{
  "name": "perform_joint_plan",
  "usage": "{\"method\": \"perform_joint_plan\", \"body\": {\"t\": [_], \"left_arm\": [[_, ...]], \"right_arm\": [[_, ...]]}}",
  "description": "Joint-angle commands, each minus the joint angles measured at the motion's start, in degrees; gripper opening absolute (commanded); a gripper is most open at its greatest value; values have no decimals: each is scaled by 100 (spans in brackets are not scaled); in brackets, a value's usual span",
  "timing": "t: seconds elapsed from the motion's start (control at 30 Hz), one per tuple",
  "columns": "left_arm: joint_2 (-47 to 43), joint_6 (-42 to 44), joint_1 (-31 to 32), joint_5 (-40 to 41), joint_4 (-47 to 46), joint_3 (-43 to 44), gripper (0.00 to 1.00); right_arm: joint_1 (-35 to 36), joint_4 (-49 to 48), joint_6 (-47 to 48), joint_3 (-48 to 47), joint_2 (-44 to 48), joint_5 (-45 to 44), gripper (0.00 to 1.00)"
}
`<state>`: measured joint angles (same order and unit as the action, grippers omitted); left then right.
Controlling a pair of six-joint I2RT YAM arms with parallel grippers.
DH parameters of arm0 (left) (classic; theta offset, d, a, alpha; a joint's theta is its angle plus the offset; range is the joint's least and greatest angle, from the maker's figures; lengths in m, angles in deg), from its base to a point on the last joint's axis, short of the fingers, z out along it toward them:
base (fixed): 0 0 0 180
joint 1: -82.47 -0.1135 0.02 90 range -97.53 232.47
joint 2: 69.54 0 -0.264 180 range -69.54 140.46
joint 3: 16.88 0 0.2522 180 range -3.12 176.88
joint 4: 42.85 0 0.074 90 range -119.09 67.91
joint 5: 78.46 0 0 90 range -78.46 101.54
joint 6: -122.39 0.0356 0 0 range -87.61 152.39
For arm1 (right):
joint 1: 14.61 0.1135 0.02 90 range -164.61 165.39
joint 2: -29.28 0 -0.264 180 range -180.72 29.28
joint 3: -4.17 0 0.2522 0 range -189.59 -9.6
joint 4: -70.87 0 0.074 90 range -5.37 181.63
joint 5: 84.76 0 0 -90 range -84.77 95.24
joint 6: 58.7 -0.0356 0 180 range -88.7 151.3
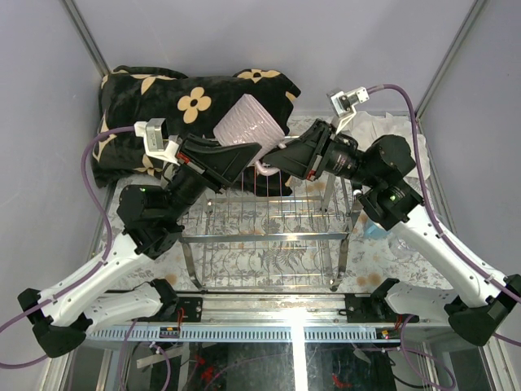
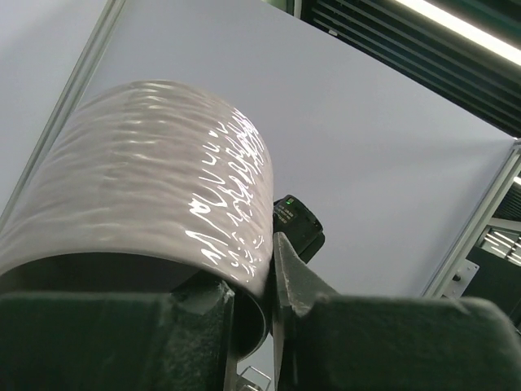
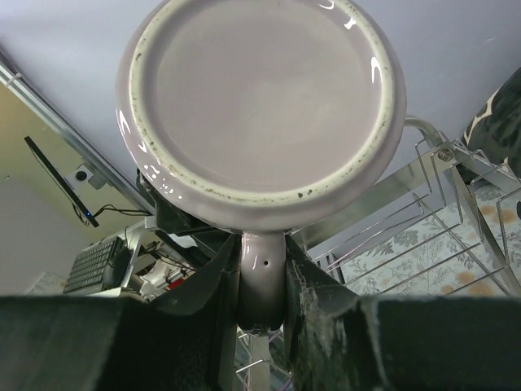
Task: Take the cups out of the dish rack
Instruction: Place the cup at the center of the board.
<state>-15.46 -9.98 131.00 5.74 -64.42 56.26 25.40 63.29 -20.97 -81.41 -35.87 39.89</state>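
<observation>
A pink-mauve ribbed mug (image 1: 248, 122) is held in the air above the back of the chrome wire dish rack (image 1: 269, 236), between both grippers. My left gripper (image 1: 247, 155) is shut on the mug's wall at the rim, one finger inside and one outside; in the left wrist view the mug (image 2: 146, 187) fills the frame above that gripper (image 2: 260, 301). My right gripper (image 1: 274, 163) is shut on the mug's handle (image 3: 260, 277). The right wrist view shows the mug's base (image 3: 260, 106) above that gripper (image 3: 262, 285) and part of the rack (image 3: 423, 220). No other cups show in the rack.
A black cushion with cream flowers (image 1: 163, 106) lies behind the rack at the left. A white cloth (image 1: 383, 126) lies at the back right. A small light blue thing (image 1: 374, 230) shows under the right arm. The table has a floral cover (image 1: 391, 261).
</observation>
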Motion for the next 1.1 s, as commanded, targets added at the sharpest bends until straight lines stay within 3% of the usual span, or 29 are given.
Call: {"method": "perform_joint_plan", "body": {"t": [0.0, 0.13, 0.37, 0.5, 0.73, 1.07], "left_arm": [[-68, 64, 44, 280, -374, -31, 0], [-185, 138, 42, 322, -325, -52, 0], [-410, 383, 47, 368, 116, 165, 0], [-553, 527, 42, 437, 299, 228, 0], [-951, 963, 42, 757, 750, 324, 0], [-1443, 1802, 42, 2055, 2390, 955, 0]], "right_arm": [[-19, -862, 447, -267, 263, -305, 0], [-21, -975, 447, -105, 347, -371, 5], [-22, -920, 590, 20, 474, -608, 42], [-23, -874, 657, 46, 484, -646, 56], [-20, -618, 878, 110, 638, -768, 63], [-20, -361, 1195, 455, 1044, -831, 65]]}}
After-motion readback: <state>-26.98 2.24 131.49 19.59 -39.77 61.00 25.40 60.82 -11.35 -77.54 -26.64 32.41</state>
